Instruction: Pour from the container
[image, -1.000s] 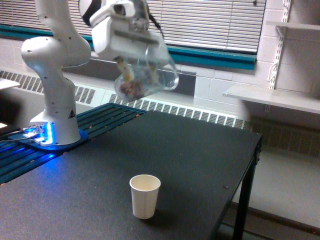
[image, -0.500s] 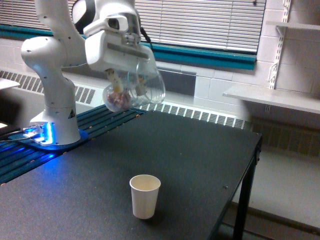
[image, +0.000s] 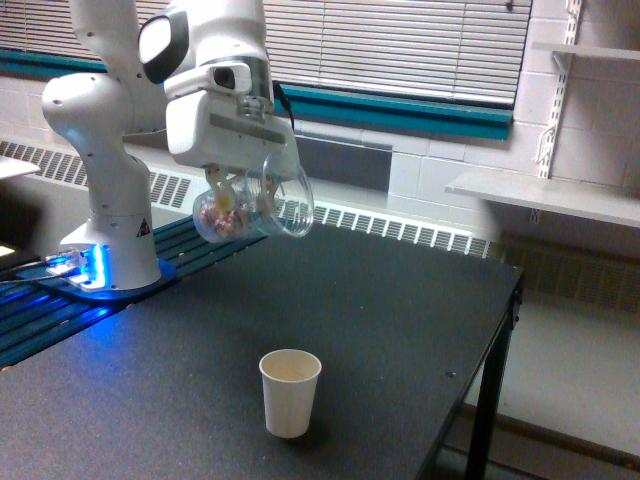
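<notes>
Hand (image: 238, 192) clamped on the container (image: 255, 205), fingers either side of the clear wall, cup carried high in the air above the worktop (image: 400, 300). Container lies nearly on its side: long axis close to level, wide mouth facing the exterior view's right and slightly toward the camera, base toward the robot's pedestal. Pinkish-brown loose contents sit bunched at the base end; nothing at the lip, nothing falling. Paper cup (image: 290, 392) stands upright on the worktop near the front edge, well below the container and straight below its mouth in the exterior view. Key relation: the mouth does not appear to be over the paper cup's opening — the cup sits lower in the picture and seemingly nearer the camera, though depth is hard to judge from one view. Judgement: pour not begun; the mouth needs carrying over the cup before tipping further.
</notes>
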